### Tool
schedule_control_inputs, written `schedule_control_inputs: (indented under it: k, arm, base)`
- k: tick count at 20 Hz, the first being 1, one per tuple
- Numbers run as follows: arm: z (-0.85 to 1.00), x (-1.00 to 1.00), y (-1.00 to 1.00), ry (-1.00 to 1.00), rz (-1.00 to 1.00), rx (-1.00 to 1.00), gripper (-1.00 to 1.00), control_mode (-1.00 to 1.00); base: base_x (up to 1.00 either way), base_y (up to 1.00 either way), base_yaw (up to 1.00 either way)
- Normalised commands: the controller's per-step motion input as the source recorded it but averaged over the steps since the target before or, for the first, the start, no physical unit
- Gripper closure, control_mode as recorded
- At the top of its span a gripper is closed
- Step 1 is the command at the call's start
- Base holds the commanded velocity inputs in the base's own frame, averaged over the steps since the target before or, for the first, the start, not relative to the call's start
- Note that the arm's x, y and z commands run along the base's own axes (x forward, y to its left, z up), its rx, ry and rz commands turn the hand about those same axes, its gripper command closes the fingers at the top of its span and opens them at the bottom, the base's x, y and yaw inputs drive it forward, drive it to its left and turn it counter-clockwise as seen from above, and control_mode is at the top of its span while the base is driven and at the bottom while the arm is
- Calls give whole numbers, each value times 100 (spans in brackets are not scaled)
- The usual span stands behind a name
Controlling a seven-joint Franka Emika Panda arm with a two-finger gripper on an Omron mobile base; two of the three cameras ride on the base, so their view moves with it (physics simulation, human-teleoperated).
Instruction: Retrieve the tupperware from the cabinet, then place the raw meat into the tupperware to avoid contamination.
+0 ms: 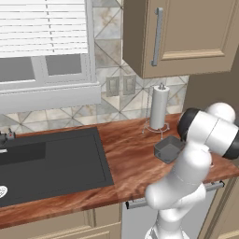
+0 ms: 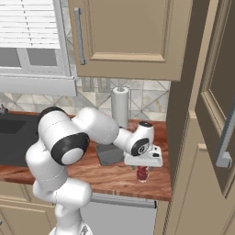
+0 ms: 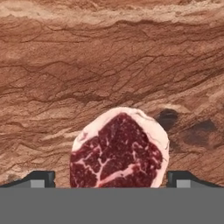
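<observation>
Reaching forward and down over the wooden counter point(image 2: 105, 176), our arm bends at the elbow near the base and stretches its forearm toward three o'clock in the right base view, ending in a wrist turned so the hand points straight down at the countertop. In the left base view we see the same arm rising at five o'clock, its big dark-jointed shoulder sitting in front of the counter's right end.

Our gripper point(image 2: 142, 170) hangs low over the raw meat point(image 2: 142, 173), which lies on the counter close to its front edge, at about four o'clock in the right base view. Looking along the hand, we find the meat point(image 3: 119, 151) at six o'clock, a dark red marbled slab with a pale pink rim, lying flat on the wood between our two dark finger tips point(image 3: 37, 179). The fingers are spread wide, one on each side of the meat, and neither touches it as far as we can tell.

The tupperware point(image 1: 168, 148) sits on the counter, a dark grey low-walled box, just in front of the paper towel holder point(image 1: 158, 108) and at nine o'clock from the meat in the right base view. It stands apart from the meat.

The tall cabinet point(image 2: 215, 114) fills the three o'clock side of the right base view, one door swung open toward us. A black sink point(image 1: 51, 163) lies at nine o'clock.
</observation>
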Motion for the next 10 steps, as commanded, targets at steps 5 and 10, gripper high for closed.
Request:
schedule_control_inputs:
  k: [5,10]
  arm:
    - [-17,13,-20,0,6,0,-100,-100]
    - [-17,2,-5,0,4,1,100,-100]
  base:
    - [0,0,0]
    - [0,0,0]
